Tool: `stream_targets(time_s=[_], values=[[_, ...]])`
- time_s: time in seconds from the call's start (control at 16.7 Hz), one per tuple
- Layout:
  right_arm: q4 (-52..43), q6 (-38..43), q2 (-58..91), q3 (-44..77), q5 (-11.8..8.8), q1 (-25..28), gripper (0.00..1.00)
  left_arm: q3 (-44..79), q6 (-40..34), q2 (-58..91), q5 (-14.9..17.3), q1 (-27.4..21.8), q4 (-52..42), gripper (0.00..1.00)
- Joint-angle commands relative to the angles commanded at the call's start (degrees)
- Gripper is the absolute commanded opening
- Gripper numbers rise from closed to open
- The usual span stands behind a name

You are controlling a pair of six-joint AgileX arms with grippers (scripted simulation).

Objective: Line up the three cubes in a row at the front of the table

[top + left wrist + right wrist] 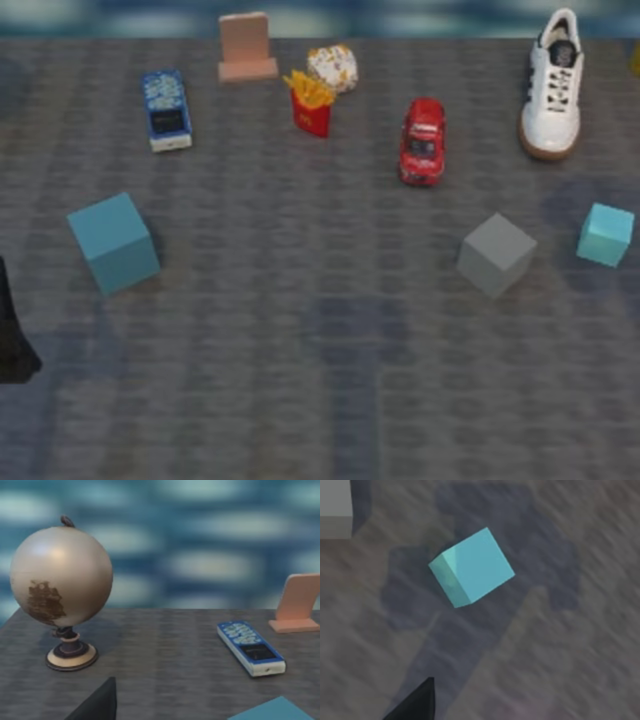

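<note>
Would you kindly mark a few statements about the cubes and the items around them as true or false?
1. The grey cube lies between the large blue-teal cube and the small turquoise cube. True.
2. The three cubes already touch in a row. False: they lie well apart.
3. The red toy car sits farther back than the grey cube. True.
4. The carton of fries lies on its side by the white sneaker. False: it stands near the wrapped burger.
5. A globe stands on the table. True.

grey cube cut off at the right wrist view's edge; both hands mostly out of frame.
</note>
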Motion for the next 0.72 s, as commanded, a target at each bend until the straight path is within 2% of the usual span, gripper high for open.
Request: stream_targets(time_s=[0.36, 0.72], values=[[-17.77, -16.03, 31.39, 25.23, 0.12, 1.40, 1.00, 0.00, 0.00, 0.00, 0.00, 0.00, 0.00, 1.00], [-27.03, -25.07, 48.60, 40.88, -0.11, 2.15, 1.00, 0.00, 0.00, 0.00, 0.00, 0.00, 0.00, 1.00]])
